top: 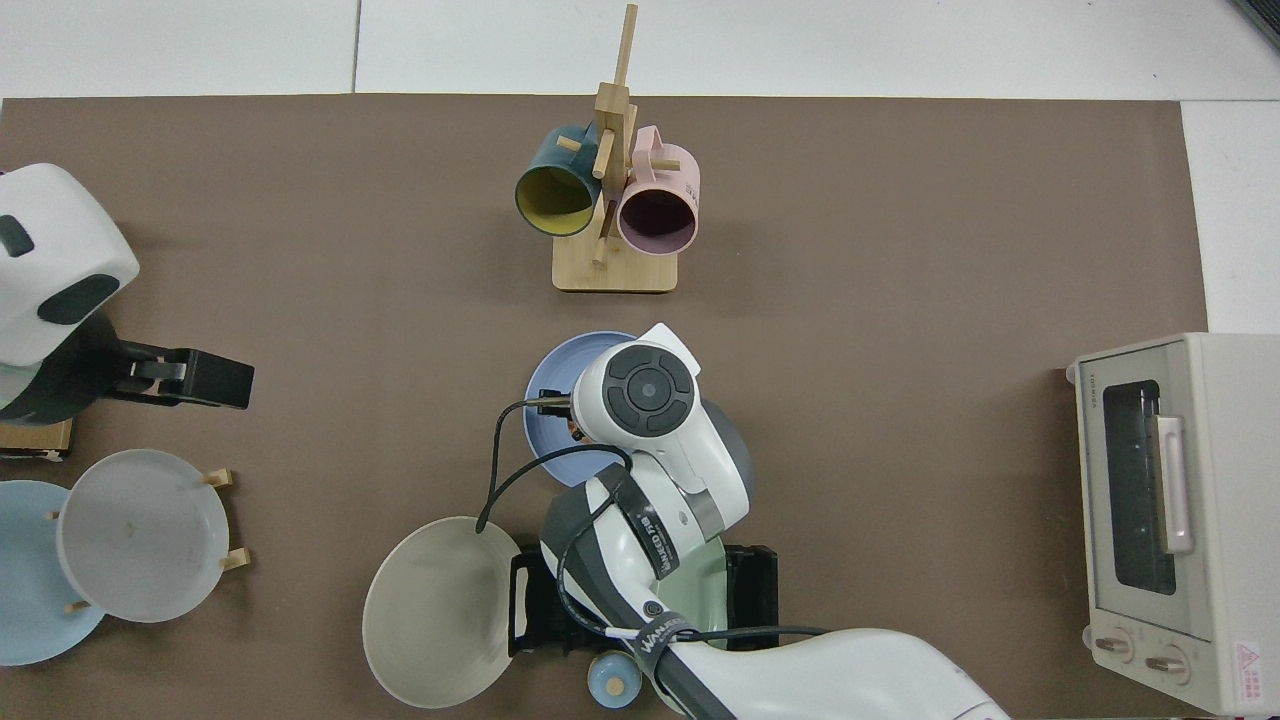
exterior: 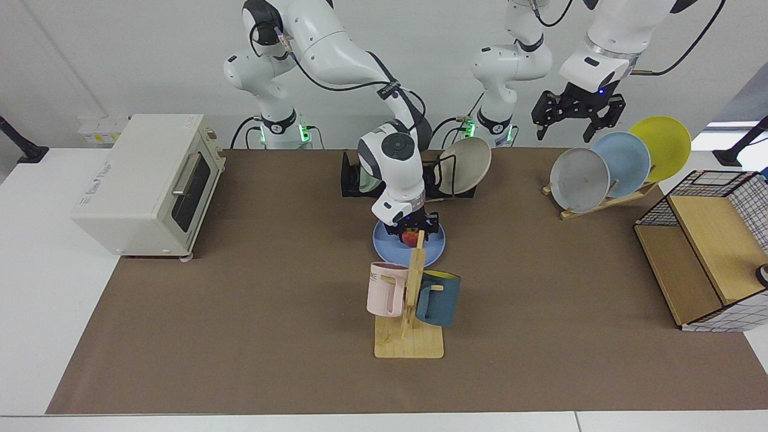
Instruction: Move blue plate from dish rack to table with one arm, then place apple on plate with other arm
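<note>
The boxy cream toaster oven reads "TOSHIBA" at its top front corner; the pale pink hanging mug shows the letters "ME".

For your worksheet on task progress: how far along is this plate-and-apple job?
Done: the blue plate lies flat on the table, out of the dish rack. In hand: the right gripper holds the apple over the plate. Left: release and withdraw. The left gripper waits, open, above the wooden plate stand.

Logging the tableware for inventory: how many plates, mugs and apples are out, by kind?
Plates: 6 (blue plate, beige, pale green, grey, sky-blue, yellow)
Mugs: 2 (pink, dark teal)
Apples: 1 (red apple)
Total: 9
</note>
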Robot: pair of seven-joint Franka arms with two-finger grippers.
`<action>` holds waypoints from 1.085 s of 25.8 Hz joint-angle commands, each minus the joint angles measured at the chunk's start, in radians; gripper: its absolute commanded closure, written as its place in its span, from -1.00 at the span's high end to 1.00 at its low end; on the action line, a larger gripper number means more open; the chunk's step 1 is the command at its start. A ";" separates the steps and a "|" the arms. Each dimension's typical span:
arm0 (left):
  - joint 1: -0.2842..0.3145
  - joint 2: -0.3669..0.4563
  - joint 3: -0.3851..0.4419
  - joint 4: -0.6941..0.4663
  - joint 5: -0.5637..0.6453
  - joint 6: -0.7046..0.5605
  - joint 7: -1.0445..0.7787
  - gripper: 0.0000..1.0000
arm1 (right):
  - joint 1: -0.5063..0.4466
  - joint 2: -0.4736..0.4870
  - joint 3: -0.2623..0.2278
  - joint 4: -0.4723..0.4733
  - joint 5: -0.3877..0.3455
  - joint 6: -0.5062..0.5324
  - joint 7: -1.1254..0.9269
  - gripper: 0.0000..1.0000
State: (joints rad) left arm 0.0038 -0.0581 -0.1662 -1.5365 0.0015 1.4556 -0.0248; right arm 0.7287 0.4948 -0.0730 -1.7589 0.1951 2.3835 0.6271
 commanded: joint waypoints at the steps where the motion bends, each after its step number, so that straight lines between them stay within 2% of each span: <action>1: -0.010 -0.014 0.010 -0.011 0.012 -0.009 -0.011 1.00 | -0.002 -0.053 -0.002 -0.080 0.018 -0.004 0.019 -1.00; 4: -0.010 -0.014 0.010 -0.011 0.012 -0.009 -0.011 1.00 | -0.005 -0.051 -0.002 -0.080 0.018 0.000 0.019 -0.93; 5: -0.010 -0.014 0.010 -0.011 0.012 -0.009 -0.011 1.00 | -0.006 -0.051 -0.001 -0.080 0.018 0.002 0.019 -0.79; 6: -0.010 -0.014 0.010 -0.011 0.012 -0.009 -0.011 1.00 | -0.006 -0.051 -0.002 -0.080 0.018 0.005 0.019 -0.32; 7: -0.008 -0.014 0.010 -0.011 0.012 -0.009 -0.011 1.00 | -0.008 -0.050 -0.002 -0.080 0.018 0.009 0.019 0.39; 8: -0.008 -0.014 0.010 -0.011 0.012 -0.009 -0.011 1.00 | -0.008 -0.050 -0.001 -0.079 0.018 0.011 0.020 0.99; 20: -0.010 -0.015 0.010 -0.011 0.012 -0.009 -0.011 1.00 | -0.037 -0.071 -0.021 -0.021 0.018 -0.001 0.080 1.00; 24: -0.010 -0.014 0.010 -0.011 0.012 -0.009 -0.011 1.00 | -0.038 -0.105 -0.069 -0.016 0.004 -0.012 0.094 1.00; 28: -0.008 -0.014 0.010 -0.011 0.012 -0.009 -0.011 1.00 | -0.038 -0.143 -0.154 -0.014 -0.006 -0.032 0.066 1.00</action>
State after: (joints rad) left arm 0.0040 -0.0581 -0.1656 -1.5365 0.0015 1.4555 -0.0251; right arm 0.7016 0.4091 -0.1604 -1.7621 0.1969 2.3794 0.6957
